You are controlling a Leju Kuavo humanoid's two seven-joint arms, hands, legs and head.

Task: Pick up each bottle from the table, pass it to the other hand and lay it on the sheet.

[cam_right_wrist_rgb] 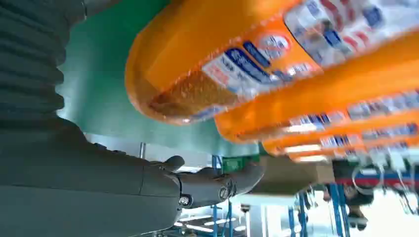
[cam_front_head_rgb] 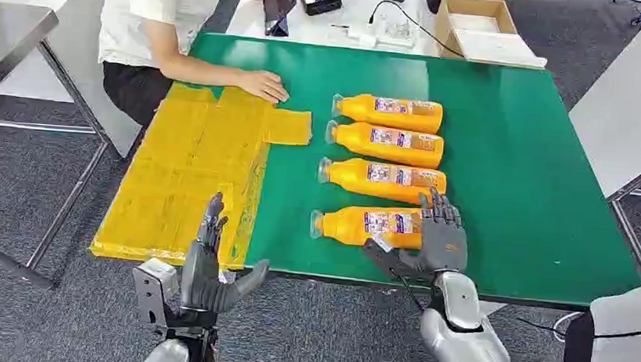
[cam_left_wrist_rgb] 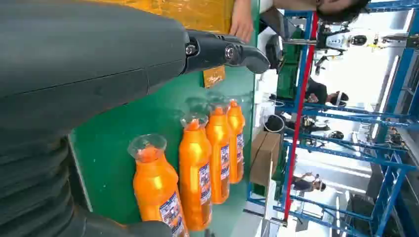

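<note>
Several orange bottles lie side by side on the green table [cam_front_head_rgb: 514, 160], caps pointing toward the yellow sheet [cam_front_head_rgb: 190, 163] on the table's left part. The nearest bottle [cam_front_head_rgb: 357, 224] lies by the front edge. My right hand [cam_front_head_rgb: 436, 240] is at its base end, fingers spread and raised over the label, thumb held apart below it; it grips nothing. The right wrist view shows that bottle [cam_right_wrist_rgb: 222, 59] close to the fingers. My left hand [cam_front_head_rgb: 208, 271] hangs open just off the front edge, beside the sheet's near corner. In the left wrist view the bottle row [cam_left_wrist_rgb: 195, 168] lies beyond its fingers.
A person sits at the table's far left with a hand [cam_front_head_rgb: 262, 84] resting on the sheet's far edge. Behind the green table a white table carries a cardboard box [cam_front_head_rgb: 473, 21] and cables. Another person's grey sleeve [cam_front_head_rgb: 630, 339] is at the near right.
</note>
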